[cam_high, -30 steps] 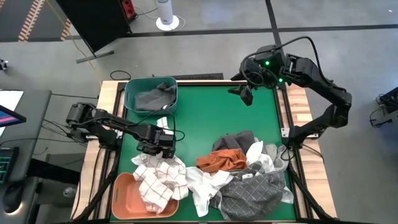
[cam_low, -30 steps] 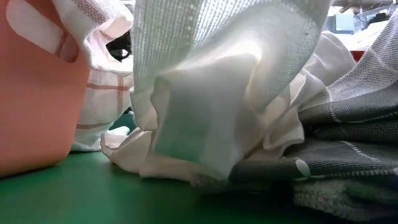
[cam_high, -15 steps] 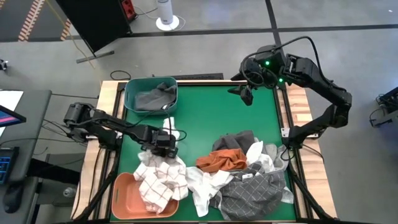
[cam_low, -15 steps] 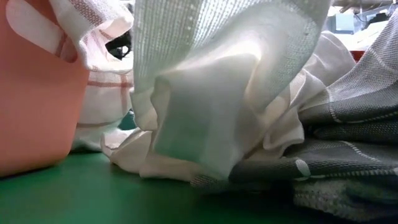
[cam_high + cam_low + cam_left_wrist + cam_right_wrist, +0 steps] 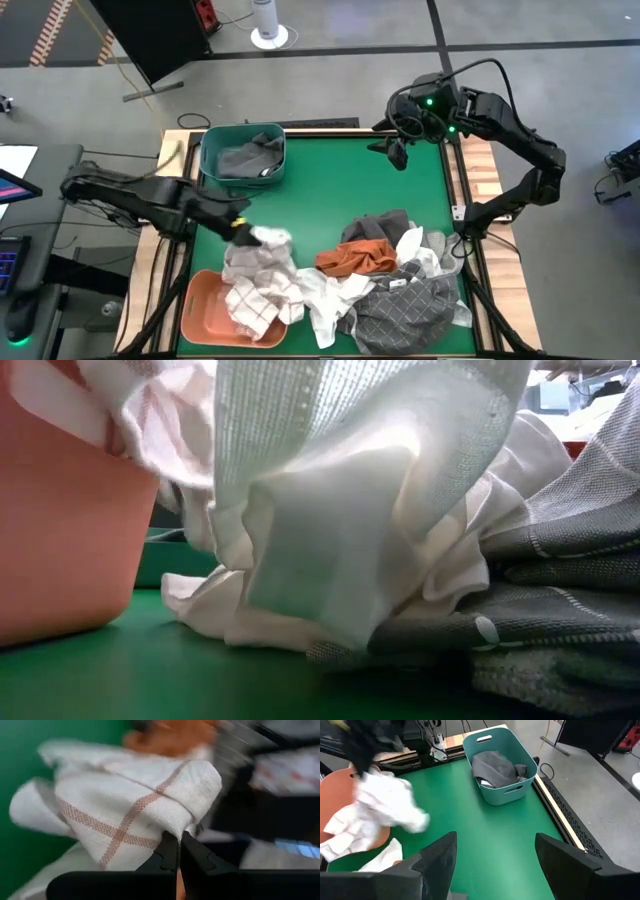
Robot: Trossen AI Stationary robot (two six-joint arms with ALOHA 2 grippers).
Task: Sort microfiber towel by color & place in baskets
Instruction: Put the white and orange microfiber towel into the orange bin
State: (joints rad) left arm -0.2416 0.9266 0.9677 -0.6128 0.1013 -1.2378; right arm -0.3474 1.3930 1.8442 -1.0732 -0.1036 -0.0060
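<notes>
At lower left of the high view, the left hand (image 5: pixel 243 232) has clamped onto the white checked towel (image 5: pixel 262 280) and pulled its corner up off the salmon basket (image 5: pixel 200 312); a second ago it was open above it. Teal basket (image 5: pixel 242 155), upper left, holds a grey towel (image 5: pixel 250 157). Right hand (image 5: pixel 397 152) waits spread open, upper right.

Low view: salmon wall left, towel blurred, probably rising.

Left wrist view: fingers pinch a red-lined fold (image 5: pixel 131 815).

Right wrist view: teal basket at top centre of the green desk (image 5: pixel 485 830). Lift begun; destination undecided.
</notes>
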